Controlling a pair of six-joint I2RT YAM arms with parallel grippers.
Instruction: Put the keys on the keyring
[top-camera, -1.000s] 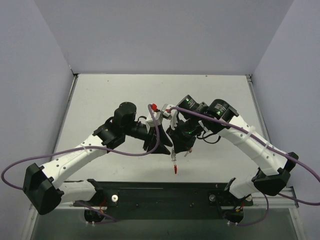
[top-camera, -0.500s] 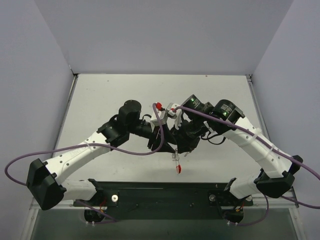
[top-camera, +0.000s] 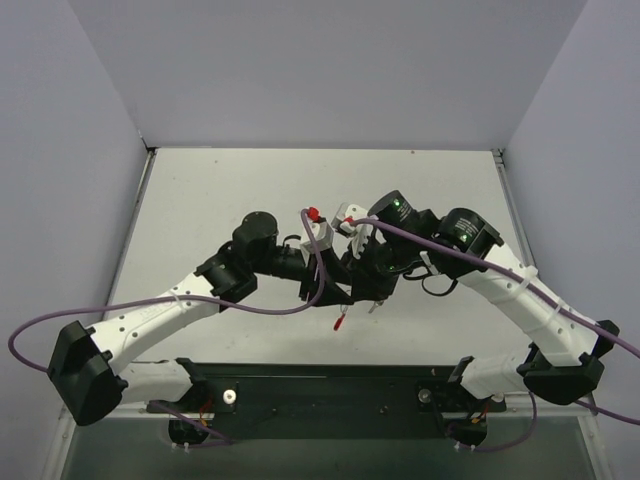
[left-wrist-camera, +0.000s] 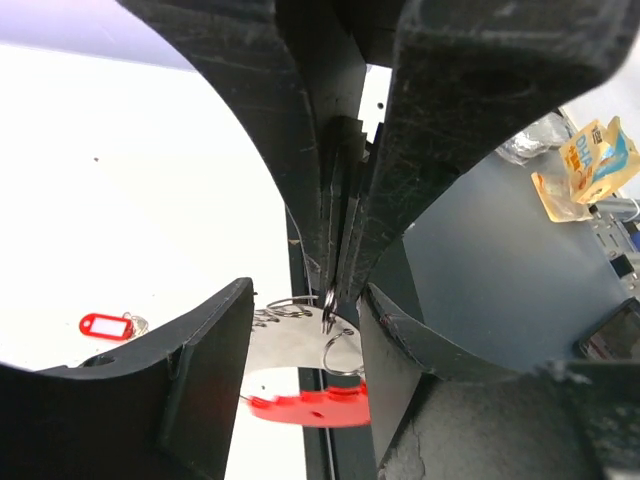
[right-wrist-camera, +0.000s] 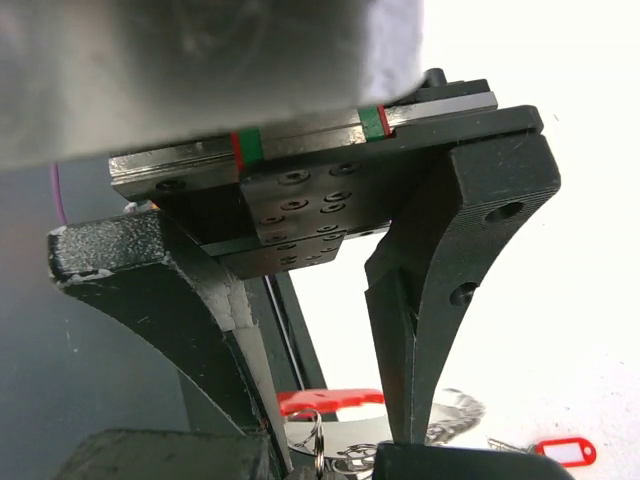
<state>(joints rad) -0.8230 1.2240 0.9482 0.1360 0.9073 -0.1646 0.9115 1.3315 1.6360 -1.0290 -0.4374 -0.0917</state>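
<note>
The tagged key (left-wrist-camera: 105, 325), a small silver key with a red oblong tag, lies flat on the white table (left-wrist-camera: 150, 180), well apart from both arms, and is not yet on the keyring (left-wrist-camera: 310, 408). The keyring hangs in the air above the table's near side, its red curved piece lowest and its fan of silver keys splayed behind. It is pinched at the top of its thin wire by the right end effector (right-wrist-camera: 340, 438), whose fingers are clenched on it at their very tips. The left end effector (left-wrist-camera: 303, 300) is released, its fingers apart on either side of that pinch with nothing clamped between them. The grip itself looks like the main danger. So little wire is caught at the tips that a nudge from the left fingers as they close in could twist the keyring free. It would then drop, perhaps towards the black base plate (top-camera: 330, 385) at the table's near edge. The two end effectors are also crowded tightly and could collide or jam. The dangling bunch can swing too, so the left fingers might close on the fan of keys or the red piece rather than the wire. That would leave no gap opened for the tagged key. Whether the left fingers already touch the right ones cannot be told.
</note>
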